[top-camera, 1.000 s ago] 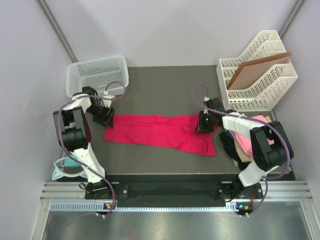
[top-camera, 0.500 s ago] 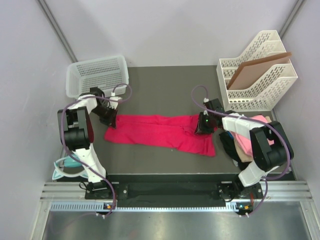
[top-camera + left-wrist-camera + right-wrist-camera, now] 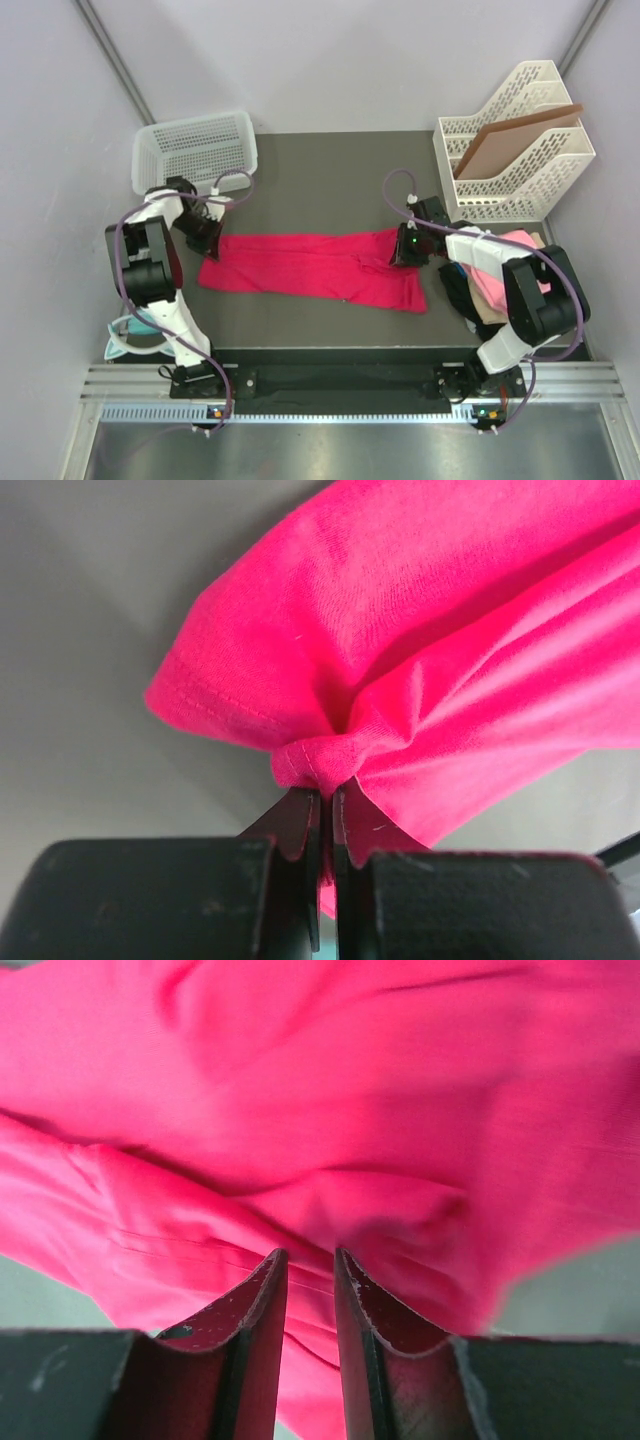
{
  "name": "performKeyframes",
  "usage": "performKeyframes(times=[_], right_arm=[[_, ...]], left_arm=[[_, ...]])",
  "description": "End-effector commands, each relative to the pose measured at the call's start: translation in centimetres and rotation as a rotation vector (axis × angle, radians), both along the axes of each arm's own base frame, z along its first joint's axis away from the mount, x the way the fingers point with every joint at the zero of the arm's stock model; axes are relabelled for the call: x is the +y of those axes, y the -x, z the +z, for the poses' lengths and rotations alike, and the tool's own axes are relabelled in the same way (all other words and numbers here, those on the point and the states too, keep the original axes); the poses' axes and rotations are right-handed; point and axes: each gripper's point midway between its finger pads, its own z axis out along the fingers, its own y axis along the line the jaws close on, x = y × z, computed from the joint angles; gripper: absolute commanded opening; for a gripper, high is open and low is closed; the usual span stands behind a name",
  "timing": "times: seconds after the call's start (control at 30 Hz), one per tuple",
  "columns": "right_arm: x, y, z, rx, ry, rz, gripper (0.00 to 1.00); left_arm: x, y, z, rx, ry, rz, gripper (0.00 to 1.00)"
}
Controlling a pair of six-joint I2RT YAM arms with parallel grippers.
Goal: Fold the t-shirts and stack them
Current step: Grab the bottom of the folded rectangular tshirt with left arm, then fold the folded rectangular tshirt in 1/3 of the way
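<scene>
The dark table (image 3: 330, 170) is crossed from left to right by the crimson t-shirt (image 3: 310, 265), which is laid out as a long, narrow band near the middle. Half a second ago its left end was seen a little further right; that end has since been drawn outward to the left, and the band is pulled longer and flatter. Its right end is barely shifted.

At the far right corner a white file rack (image 3: 515, 140) is seen, and at the far left corner a white mesh basket (image 3: 195, 150); neither is changed. A pile of shirts (image 3: 488, 290) in light pink, beige and black is lying at the right edge, partly hidden under the right arm, just beside the crimson t-shirt.

The left gripper (image 3: 322, 795) is found at the left end, displaced slightly leftward. Its jaws are pressed together on a puckered pinch of the hem.

The right gripper (image 3: 310, 1260) is kept where it was, at the far edge near the right end. Its jaws are drawn nearly together, with nothing caught in the narrow gap.
</scene>
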Motion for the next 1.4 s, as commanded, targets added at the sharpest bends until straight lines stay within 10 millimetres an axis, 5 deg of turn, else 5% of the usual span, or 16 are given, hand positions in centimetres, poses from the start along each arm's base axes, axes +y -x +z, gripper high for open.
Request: performKeyframes(times=[0.0, 0.17, 0.5, 0.73, 0.9, 1.17, 1.37], right_arm=[[0.5, -0.4, 2.2, -0.074, -0.013, 0.036, 0.27], [0.3, -0.2, 2.8, -0.087, -0.008, 0.049, 0.29], [-0.4, 0.1, 3.4, -0.111, 0.004, 0.043, 0.29], [-0.2, 0.2, 3.5, -0.118, -0.012, 0.042, 0.29], [-0.3, 0.3, 3.8, -0.127, -0.012, 0.044, 0.29], [-1.0, 1.0, 3.7, -0.134, -0.003, 0.042, 0.29], [-1.1, 1.1, 3.7, -0.134, -0.003, 0.041, 0.29]], left_arm=[[4.7, -0.1, 3.7, -0.064, -0.104, 0.028, 0.0], [6.3, -0.3, 5.0, -0.086, -0.123, 0.055, 0.0], [4.1, -1.5, 10.2, -0.103, -0.048, 0.096, 0.0], [-1.1, -1.1, 13.8, -0.143, -0.111, 0.04, 0.0], [-6.5, 0.9, 12.0, -0.053, -0.164, -0.059, 0.0], [-10.1, 0.9, 10.1, 0.015, -0.162, -0.062, 0.0], [-14.5, 0.9, 9.7, 0.029, -0.125, -0.099, 0.0]])
